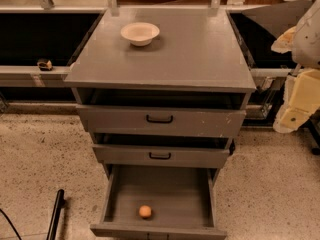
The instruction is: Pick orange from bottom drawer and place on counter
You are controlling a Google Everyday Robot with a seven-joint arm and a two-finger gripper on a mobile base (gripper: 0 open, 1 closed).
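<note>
Cream-yellow end effector (294, 116): at the right edge of view, beside the cabinet at upper-drawer height, well apart from the fruit; whether released or clenched cannot be told.
Desk (200, 49): grey matte wooden top of the cabinet, slightly overhanging.
Bowl (140, 33): cream, upright on the desk, rear left of centre.
Top drawer (200, 121) and middle drawer (200, 156): grey, shallow, black handles, each pulled out a little.
Bottom drawer (170, 186): grey, deepest, pulled out furthest.
Orange (145, 211): small, round, lying inside the bottom drawer near its front wall, slightly left of centre.
Floor (270, 194): speckled stone.
</note>
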